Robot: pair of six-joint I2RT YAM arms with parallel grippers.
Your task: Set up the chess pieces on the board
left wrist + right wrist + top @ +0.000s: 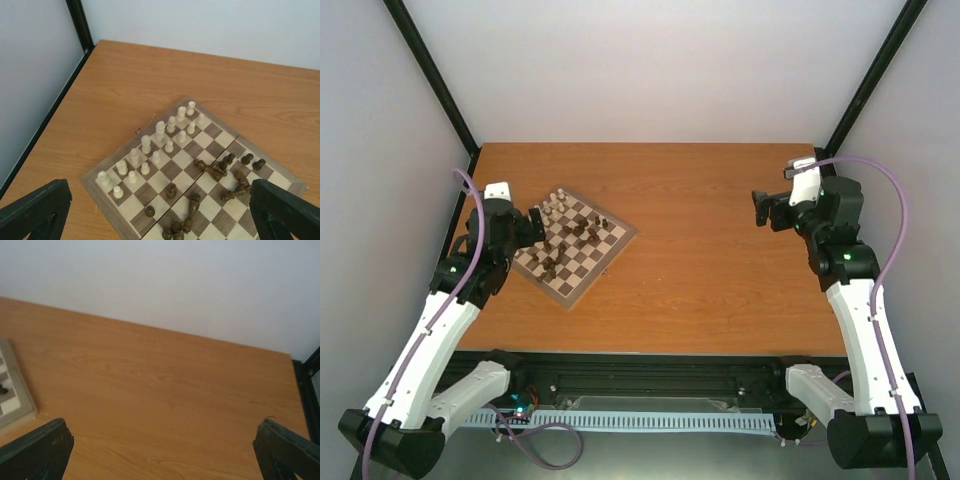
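Board (602, 262) sits on the left part of the table (720, 280), turned diagonally, one corner pointing toward the near edge. Cream pieces (160, 131) stand upright in two rows along the board's far-left side, neat and close together. The dark pieces (216, 172) are a mess in the middle: several lie on their sides, tangled against each other, and a couple stand upright on squares just beside the cream rows. Left gripper (532, 228) hovers at the board's left side, jaws spread wide, nothing between them. Right gripper (762, 210) hangs well apart, over on the right side of the table, jaws also wide and empty, with only bare wood below and a sliver of the board's border at the left of its wrist view. Tight on the left: the left post (430, 70) and the wall (380, 200) run close by the board. Centre and right of the table are open wood out to the right post (880, 70)
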